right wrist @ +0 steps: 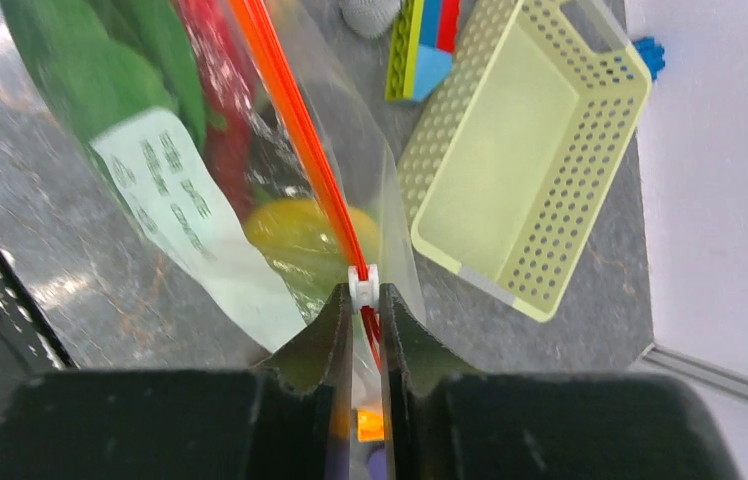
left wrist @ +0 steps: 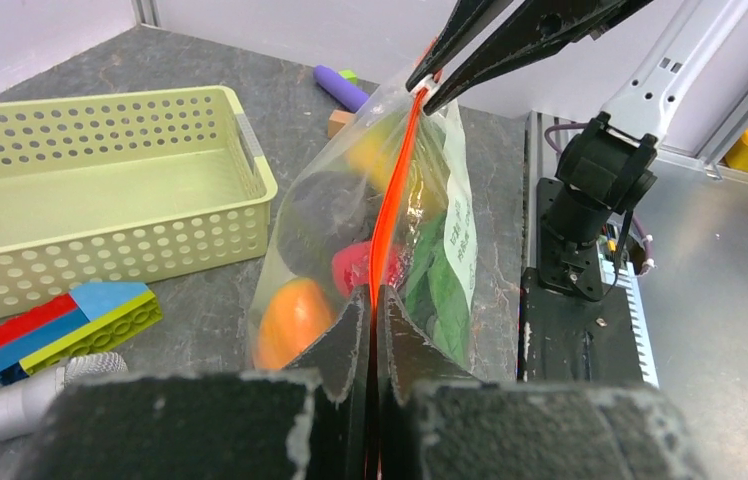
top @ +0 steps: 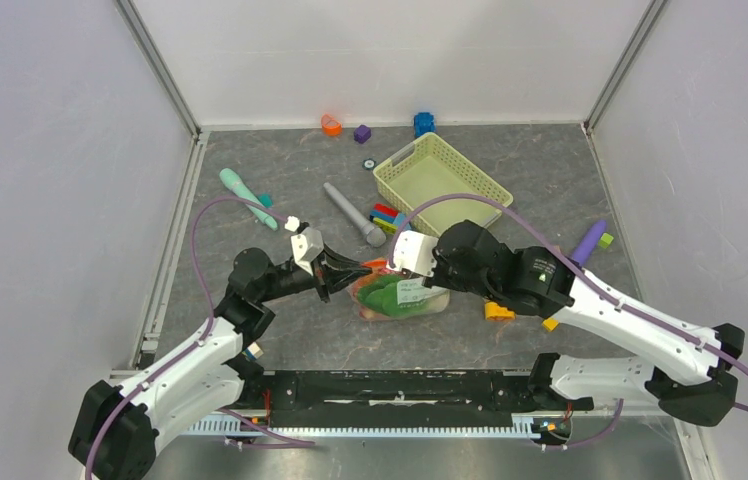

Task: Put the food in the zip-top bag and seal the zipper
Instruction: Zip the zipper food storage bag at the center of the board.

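The zip-top bag (top: 400,298) stands on the grey table (top: 530,180) between my two arms, near the pale green lattice basket (left wrist: 250,190), its mouth edge uppermost. Inside it lies the food: an orange piece (left wrist: 290,315), a dark purple one (left wrist: 325,215), a red one (left wrist: 355,265), a yellow one (right wrist: 300,230) and leafy green bok choy (left wrist: 440,280). The orange-red zipper (left wrist: 390,200) runs taut as a single line from one gripper to the other.

My left gripper (left wrist: 372,300) is clamped tight on one end of that strip. At the other end, my right gripper (right wrist: 364,300) has its fingers a narrow gap apart, the white slider (right wrist: 363,285) sitting between their tips; whether they press on it I cannot tell.

Just beside the basket lies a stack of red, blue and lime building blocks (left wrist: 70,320), with the head of a grey stick tool (left wrist: 0,410) next to it. A purple stick tool (left wrist: 340,88) lies beyond the bag, a teal one (top: 247,195) on my left side of the table. Orange (top: 331,125), purple (top: 362,133) and blue (top: 423,123) pieces sit along the far edge.
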